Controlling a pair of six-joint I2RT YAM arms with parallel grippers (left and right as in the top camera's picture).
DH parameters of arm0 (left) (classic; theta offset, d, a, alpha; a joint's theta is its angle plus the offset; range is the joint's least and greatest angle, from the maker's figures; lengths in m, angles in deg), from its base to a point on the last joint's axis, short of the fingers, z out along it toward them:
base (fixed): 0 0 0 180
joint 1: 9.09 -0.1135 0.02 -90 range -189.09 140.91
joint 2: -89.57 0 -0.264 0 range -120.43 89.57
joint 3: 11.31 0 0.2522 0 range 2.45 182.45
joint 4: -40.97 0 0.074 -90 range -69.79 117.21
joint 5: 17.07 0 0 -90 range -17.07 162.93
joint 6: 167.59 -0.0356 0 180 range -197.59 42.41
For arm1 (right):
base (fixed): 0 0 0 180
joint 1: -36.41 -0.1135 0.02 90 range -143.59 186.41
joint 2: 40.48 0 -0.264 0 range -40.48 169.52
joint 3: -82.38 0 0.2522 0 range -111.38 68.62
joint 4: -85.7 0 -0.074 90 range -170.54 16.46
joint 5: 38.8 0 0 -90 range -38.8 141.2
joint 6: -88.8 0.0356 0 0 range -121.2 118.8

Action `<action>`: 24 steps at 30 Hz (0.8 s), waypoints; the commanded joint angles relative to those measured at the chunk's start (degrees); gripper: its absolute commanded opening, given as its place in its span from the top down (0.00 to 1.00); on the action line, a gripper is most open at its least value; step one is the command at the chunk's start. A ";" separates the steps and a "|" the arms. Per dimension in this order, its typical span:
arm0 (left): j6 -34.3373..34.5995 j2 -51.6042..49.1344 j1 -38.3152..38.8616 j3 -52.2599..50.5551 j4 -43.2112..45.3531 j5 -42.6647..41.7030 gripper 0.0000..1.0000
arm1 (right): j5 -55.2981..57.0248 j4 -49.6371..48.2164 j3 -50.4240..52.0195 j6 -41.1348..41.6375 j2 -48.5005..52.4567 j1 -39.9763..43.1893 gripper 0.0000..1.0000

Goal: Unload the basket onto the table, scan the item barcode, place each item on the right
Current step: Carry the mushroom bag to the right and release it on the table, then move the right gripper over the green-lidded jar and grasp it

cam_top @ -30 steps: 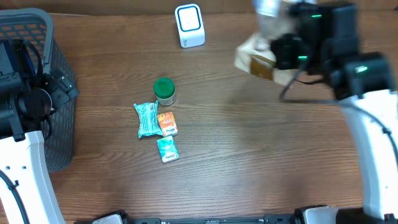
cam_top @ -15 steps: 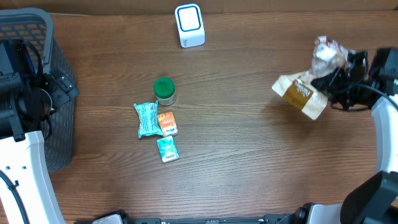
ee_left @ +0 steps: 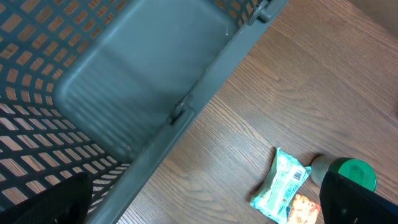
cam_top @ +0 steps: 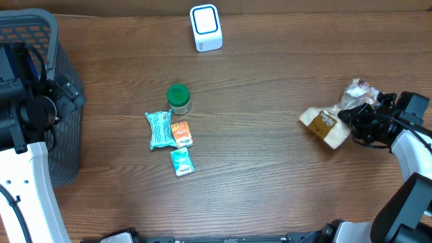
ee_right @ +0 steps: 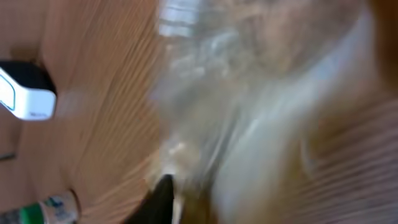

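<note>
Down and right swings the bagged snack, away from the white scanner.
I've got it low at the right side of the table, well apart from the scanner at the far edge. The right gripper is at the bag's crinkled end, touching the plastic. That wrist view is all blur, so I cannot tell if it's clamped or released. The left gripper is spread wide, holding nothing, above the grey basket's edge.

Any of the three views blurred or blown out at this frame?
Right wrist: badly smeared, clear bag fills it with glare streaks; only the scanner and green-lidded jar at left read. Overhead: sharp, evenly lit. Left wrist: basket sharp, pincer fingers dark blurs in bottom corners.
</note>
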 commanded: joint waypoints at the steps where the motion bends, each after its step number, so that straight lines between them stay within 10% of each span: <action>1: 0.17 -0.11 -0.24 0.81 0.07 0.92 0.01 | 0.59 -0.22 0.02 0.24 -0.17 0.07 0.66; 8: 0.17 -0.11 -0.24 0.83 0.07 0.94 0.00 | 0.83 4.61 -3.48 0.61 -0.17 0.07 0.43; 24: 0.17 -0.11 -0.24 0.83 0.07 0.90 0.01 | 8.24 37.00 -32.94 -2.84 -0.20 -4.33 0.40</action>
